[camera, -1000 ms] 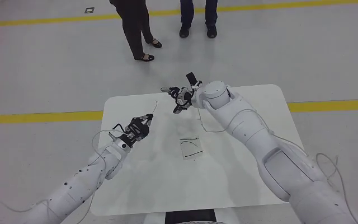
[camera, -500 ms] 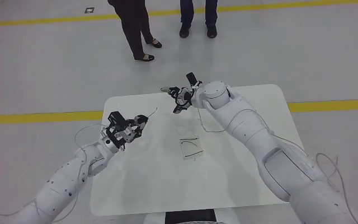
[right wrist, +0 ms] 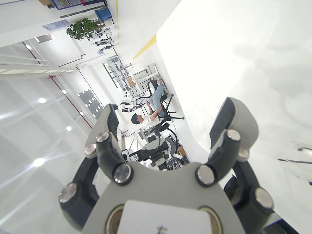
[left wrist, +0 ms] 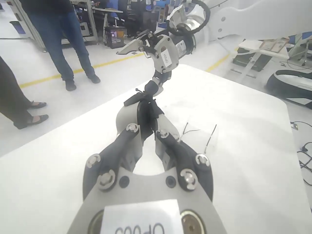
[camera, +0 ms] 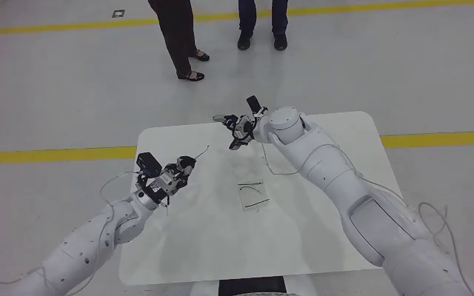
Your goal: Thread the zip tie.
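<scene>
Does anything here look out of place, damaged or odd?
Nothing stands out. The left gripper is shut on a thin black zip tie, the right gripper is open and empty, and spare black zip ties lie on the white table.

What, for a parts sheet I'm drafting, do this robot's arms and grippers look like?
Both arms, left arm and right arm, are smooth white rounded shells with thin cables looping alongside. The left gripper and right gripper match: a grey metal plate, black links with silver screws, pale grey jaws faced with black ribbed pads, and a white label.
</scene>
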